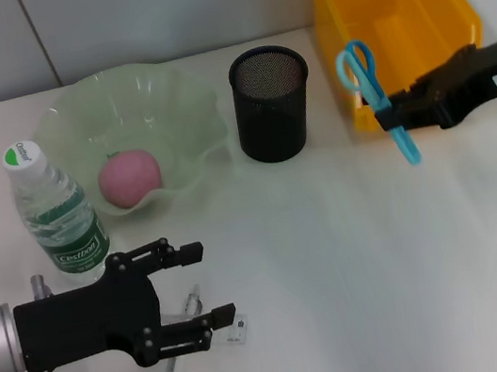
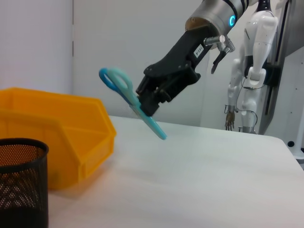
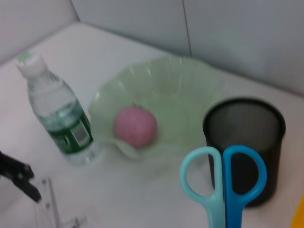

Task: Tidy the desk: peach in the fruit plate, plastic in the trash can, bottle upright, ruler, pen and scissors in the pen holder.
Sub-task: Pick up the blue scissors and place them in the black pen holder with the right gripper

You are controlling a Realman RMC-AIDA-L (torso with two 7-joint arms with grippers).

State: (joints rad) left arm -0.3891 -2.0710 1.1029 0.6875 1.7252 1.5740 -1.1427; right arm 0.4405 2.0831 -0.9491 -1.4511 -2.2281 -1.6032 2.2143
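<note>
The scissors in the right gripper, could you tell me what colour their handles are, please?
The scissors have one light teal and one blue handle, clearest in the right wrist view.

The right gripper, closed on the scissors, hangs above bare table just in front of the yellow bin, which blocks passage behind it. Between the scissors and the mesh pen holder lies an unobstructed gap of table. The holder's mouth is uncovered from above. To the holder's left, the fruit plate stands just beside it, and the upright bottle stands at the plate's near-left rim. The left gripper, fingers spread, occupies the near-left table over the pen.
</note>
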